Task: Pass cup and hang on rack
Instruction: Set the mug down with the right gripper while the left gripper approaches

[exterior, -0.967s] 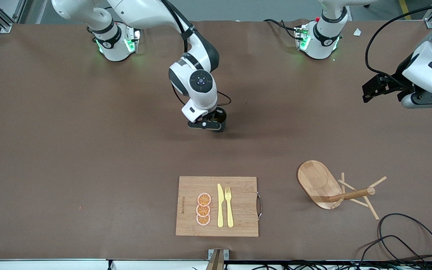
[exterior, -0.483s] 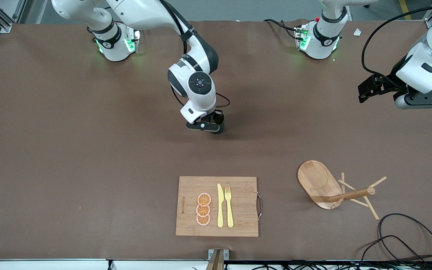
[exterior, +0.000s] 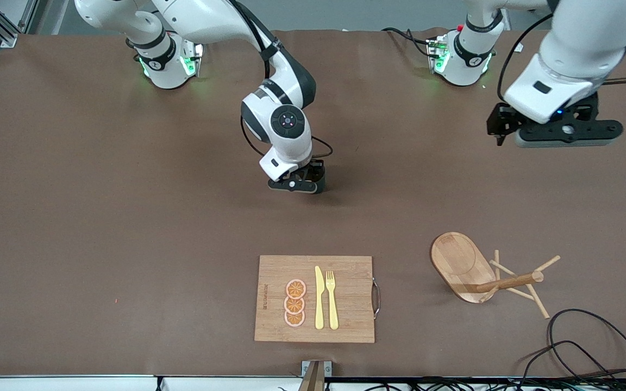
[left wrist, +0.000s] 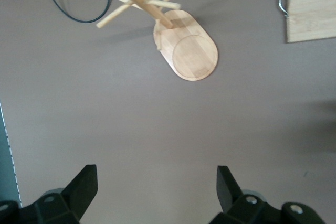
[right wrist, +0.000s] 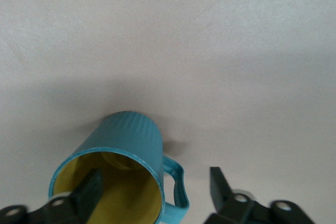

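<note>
While right pincer (right wrist: 152,190) straddles teal ribbed cup (right wrist: 126,153) (yellow inside, fingers spread), left pincer (left wrist: 156,187) spread over table.

- The front view looks down from high above one long edge of the brown table (exterior: 128,228) — it faces both robot bases along the top of the picture and takes in the whole tabletop.
- The left wrist view looks straight down from well above the table, past its own left gripper (left wrist: 156,195). It shares with the front view the rack (left wrist: 181,45) and a corner of the cutting board (left wrist: 312,6).
- The right wrist view sits very close to the table surface — the cup (right wrist: 118,174) fills much of its lower part, between the fingers of the right gripper (right wrist: 156,192). It shares only that small patch under the right arm with the front view.
</note>
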